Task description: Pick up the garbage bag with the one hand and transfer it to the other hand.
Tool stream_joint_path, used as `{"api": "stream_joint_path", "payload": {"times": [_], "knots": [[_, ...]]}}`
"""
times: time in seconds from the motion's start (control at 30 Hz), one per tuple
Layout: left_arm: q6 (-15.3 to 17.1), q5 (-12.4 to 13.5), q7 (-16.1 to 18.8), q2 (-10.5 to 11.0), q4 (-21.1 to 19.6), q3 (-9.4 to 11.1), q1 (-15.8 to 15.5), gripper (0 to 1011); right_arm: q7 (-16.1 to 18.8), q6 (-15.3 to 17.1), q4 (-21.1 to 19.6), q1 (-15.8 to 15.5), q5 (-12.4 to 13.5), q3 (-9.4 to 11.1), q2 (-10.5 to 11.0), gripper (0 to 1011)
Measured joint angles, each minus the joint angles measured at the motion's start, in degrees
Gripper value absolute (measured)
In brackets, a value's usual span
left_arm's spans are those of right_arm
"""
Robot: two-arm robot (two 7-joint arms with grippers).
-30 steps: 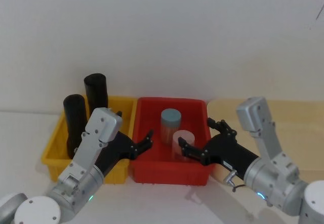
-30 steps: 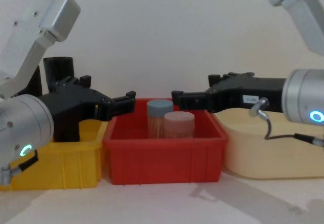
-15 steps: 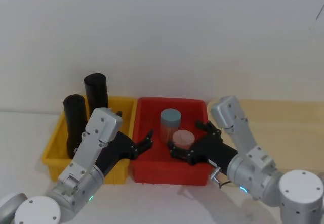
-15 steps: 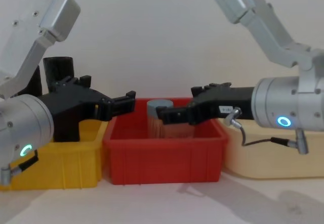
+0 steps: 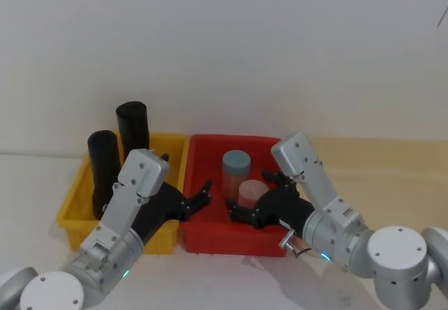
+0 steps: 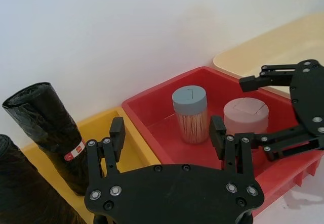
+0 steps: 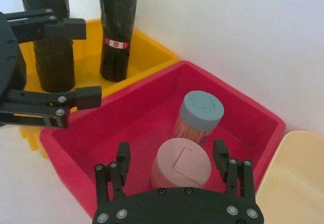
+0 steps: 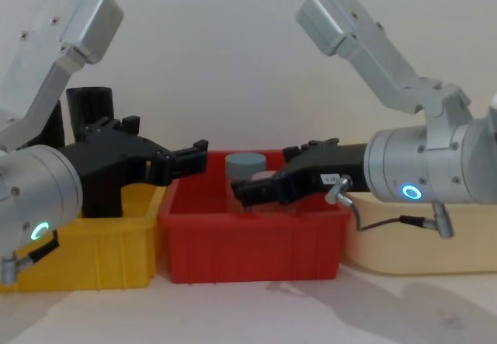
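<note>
Red bin [image 5: 217, 244] sits on the white bench [image 5: 210, 282]. Inside it: a blue-lidded jar [image 5: 236, 161] toward the back, a pink-lidded jar [image 5: 250, 189] just in front of that.

Garbage bag [image 5: 103, 159]: stands upright in the yellow bin [image 5: 70, 215] pressed against the red bin's left wall, in that bin's front half, touched by nothing. Behind it, nearer the room wall, a second black roll with a red-and-white sticker [image 7: 117, 27], likewise upright.

Left pincer [image 6: 167, 128]: hangs over the red bin's left rim, fingers spread wide and gripping nothing, pointing across the red bin, apart from the garbage bag.

Right pincer [image 7: 171, 150]: dips into the red bin from its right side, fingers apart, one on either side of the pink-lidded jar, not clamped. Contact with the jar: cannot tell.

Cream tray [image 5: 392, 159] lies just right of the red bin.
</note>
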Motion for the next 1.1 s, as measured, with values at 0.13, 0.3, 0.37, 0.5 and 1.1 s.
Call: {"api": "stream_joint_path", "payload": {"times": [0.13, 0.3, 0.37, 0.5, 1.1], "knots": [[0.00, 0.00, 0.00, 0.00, 0.00, 0.00, 0.00, 1001, 0.07, 0.21, 1.25, 0.67, -0.53, -0.18, -0.45, 999], [0.00, 0.00, 0.00, 0.00, 0.00, 0.00, 0.00, 1001, 0.12, 0.40, 2.10, 1.15, -0.90, -0.31, -0.75, 928], [0.00, 0.00, 0.00, 0.00, 0.00, 0.00, 0.00, 1001, 0.13, 0.46, 2.38, 1.32, -1.05, -0.36, -0.85, 864], [0.00, 0.00, 0.00, 0.00, 0.00, 0.00, 0.00, 1001, 0.14, 0.48, 2.71, 1.53, -1.21, -0.39, -0.98, 774], [0.00, 0.00, 0.00, 0.00, 0.00, 0.00, 0.00, 1002, 0.00, 0.15, 2.99, 1.75, -1.56, 0.13, -1.27, 663]]}}
